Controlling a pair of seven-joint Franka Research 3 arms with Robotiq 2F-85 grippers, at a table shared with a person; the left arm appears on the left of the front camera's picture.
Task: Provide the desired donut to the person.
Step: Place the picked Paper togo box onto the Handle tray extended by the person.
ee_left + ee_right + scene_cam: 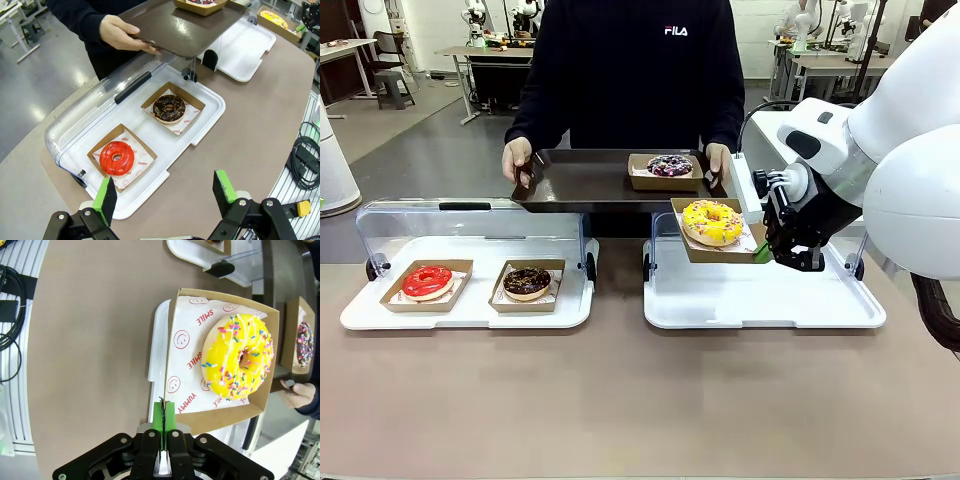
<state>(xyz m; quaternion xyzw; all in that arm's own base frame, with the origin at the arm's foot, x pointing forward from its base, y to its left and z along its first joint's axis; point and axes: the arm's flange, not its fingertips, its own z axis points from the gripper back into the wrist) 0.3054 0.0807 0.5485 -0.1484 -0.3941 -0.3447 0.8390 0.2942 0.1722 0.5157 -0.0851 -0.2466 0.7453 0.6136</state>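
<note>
A yellow sprinkled donut (712, 221) (239, 356) lies in a brown cardboard tray (692, 245) (260, 409) held in the air above the right white tray (760, 300). My right gripper (763, 252) (165, 415) is shut on that cardboard tray's edge. The person (630, 70) stands at the far side, both hands holding out a dark serving tray (580, 180) (195, 35) that carries a purple-sprinkled donut (669, 165). My left gripper (167, 192) hangs open, holding nothing, on the near side of the left white tray (205, 117), where a red donut (427, 281) (116, 157) and a chocolate donut (527, 282) (169, 107) sit.
Clear lids (470, 225) (95, 107) stand open behind both white trays. Bare brown table (640, 400) stretches in front. Cables (305, 160) lie at the table's side.
</note>
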